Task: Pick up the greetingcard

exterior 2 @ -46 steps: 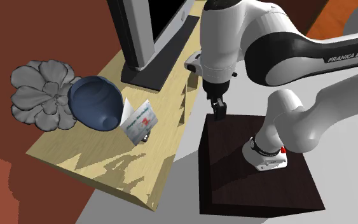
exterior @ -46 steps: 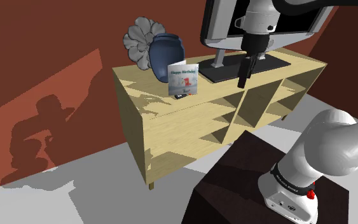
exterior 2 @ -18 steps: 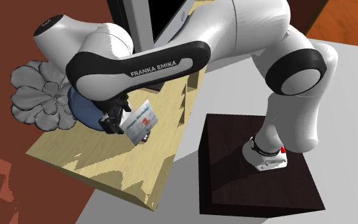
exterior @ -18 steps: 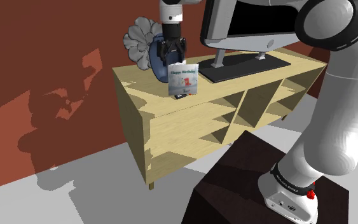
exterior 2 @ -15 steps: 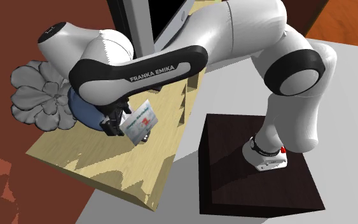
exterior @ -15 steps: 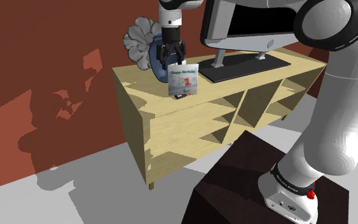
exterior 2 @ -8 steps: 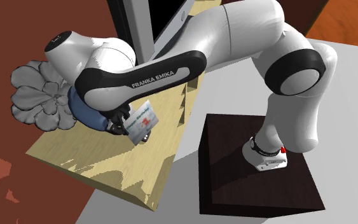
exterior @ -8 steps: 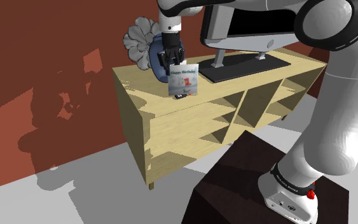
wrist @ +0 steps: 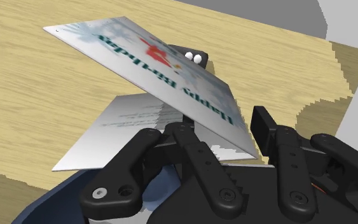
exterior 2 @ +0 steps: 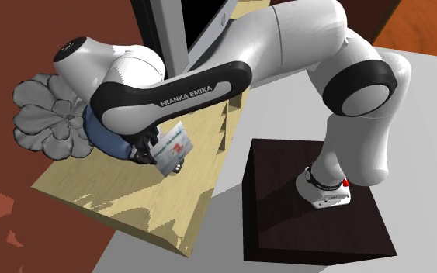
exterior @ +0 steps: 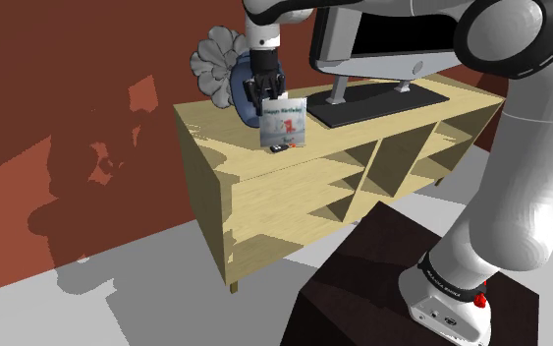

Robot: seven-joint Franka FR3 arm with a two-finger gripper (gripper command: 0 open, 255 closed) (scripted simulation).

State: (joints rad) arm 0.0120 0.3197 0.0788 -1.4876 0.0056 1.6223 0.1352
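**Desk** (exterior: 215,133): pale wood with open shelves below; carries everything listed.

1. **Ornament** (exterior: 211,57): grey, flower-shaped, behind the vase, partly hidden by it.
2. **Vase** (exterior: 242,90): dark blue, round-bodied; the reference point for this list. It sits close to the card's back, which is probably why the approach comes from above and not from the side.
3. **Jaws**: black, pointing down, above and just in front of the vase. They are open around the upper edge of the card's front leaf and do not yet pinch it. The wrist view shows that leaf running between the two fingers (wrist: 193,149), with the vase's blue body under the hand.
4. **Card** (exterior: 284,120): on the desk just in front of the vase, standing half open on its lower edge, printed face outward. Standing this way leaves only the top edge free to grip. Not yet lifted, as far as can be judged.
5. **Clip** (exterior: 278,148): small, black, at the card's foot, in front of the vase; likely a prop.
6. **Monitor** (exterior: 338,39): grey, on a dark base, on the vase's right in the shoulder view, clear of the jaws.
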